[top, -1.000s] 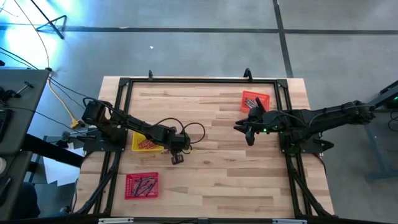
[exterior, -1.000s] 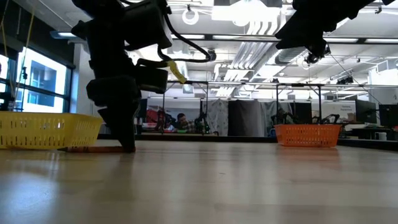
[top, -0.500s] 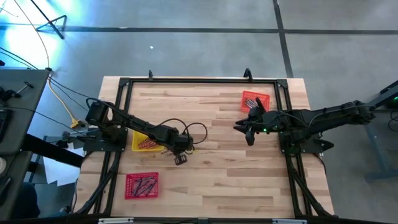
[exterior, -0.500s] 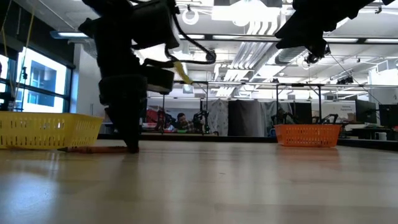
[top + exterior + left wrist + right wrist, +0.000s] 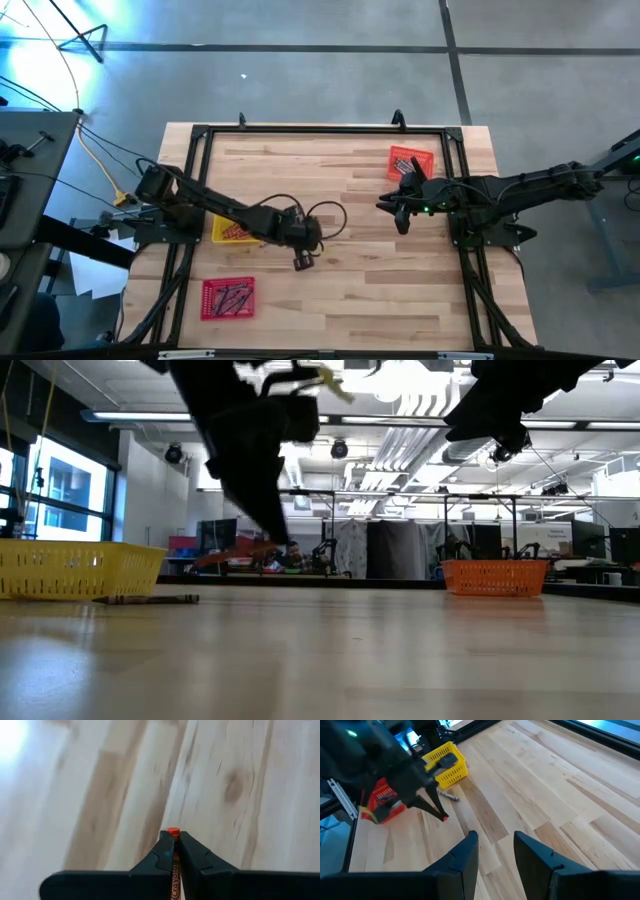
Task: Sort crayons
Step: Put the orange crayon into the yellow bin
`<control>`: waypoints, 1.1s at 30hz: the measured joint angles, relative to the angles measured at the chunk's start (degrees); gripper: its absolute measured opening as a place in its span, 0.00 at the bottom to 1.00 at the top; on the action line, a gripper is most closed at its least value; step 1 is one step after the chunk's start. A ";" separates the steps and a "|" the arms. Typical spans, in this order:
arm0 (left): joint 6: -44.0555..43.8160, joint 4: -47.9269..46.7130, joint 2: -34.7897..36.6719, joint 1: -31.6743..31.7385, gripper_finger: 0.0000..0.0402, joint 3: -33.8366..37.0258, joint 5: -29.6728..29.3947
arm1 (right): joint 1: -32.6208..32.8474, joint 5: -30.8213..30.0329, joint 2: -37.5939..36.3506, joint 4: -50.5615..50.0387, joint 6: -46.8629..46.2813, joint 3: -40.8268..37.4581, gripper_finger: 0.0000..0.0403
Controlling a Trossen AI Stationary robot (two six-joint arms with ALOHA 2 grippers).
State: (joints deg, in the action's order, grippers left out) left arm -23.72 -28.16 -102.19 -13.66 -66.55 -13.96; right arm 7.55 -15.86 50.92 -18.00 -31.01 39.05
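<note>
The left gripper (image 5: 304, 261) is clamped on an orange crayon (image 5: 173, 832), lifted clear of the surface (image 5: 380, 290), its long axis running out between the fingers. The orange tray (image 5: 409, 161) lies toward two o'clock, nearer the right gripper (image 5: 400, 210), which waits with jaws apart. Another crayon (image 5: 147, 599) rests beside the yellow tray (image 5: 75, 567).

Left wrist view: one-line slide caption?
Left hand shut on an orange crayon, held above the wooden table.

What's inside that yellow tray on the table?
The yellow tray holds a few reddish-orange crayons. The left arm crosses over its upper edge, so anything lying under there is hidden.
</note>
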 joint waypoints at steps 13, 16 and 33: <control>2.19 -2.32 5.49 -7.48 0.01 -5.28 -20.98 | -0.02 -0.02 -0.02 -1.56 -0.04 0.00 0.29; 0.25 -5.98 9.33 -9.12 0.01 -5.29 -24.61 | -0.02 -0.02 -0.02 -1.65 -0.04 0.00 0.29; -47.06 -45.90 29.39 -19.96 0.01 2.60 -47.13 | -0.02 -0.11 0.00 -1.67 -0.04 -0.02 0.29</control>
State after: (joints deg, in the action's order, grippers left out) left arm -70.78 -74.07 -72.81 -33.62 -63.95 -61.09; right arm 7.53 -15.97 50.92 -19.66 -31.05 39.03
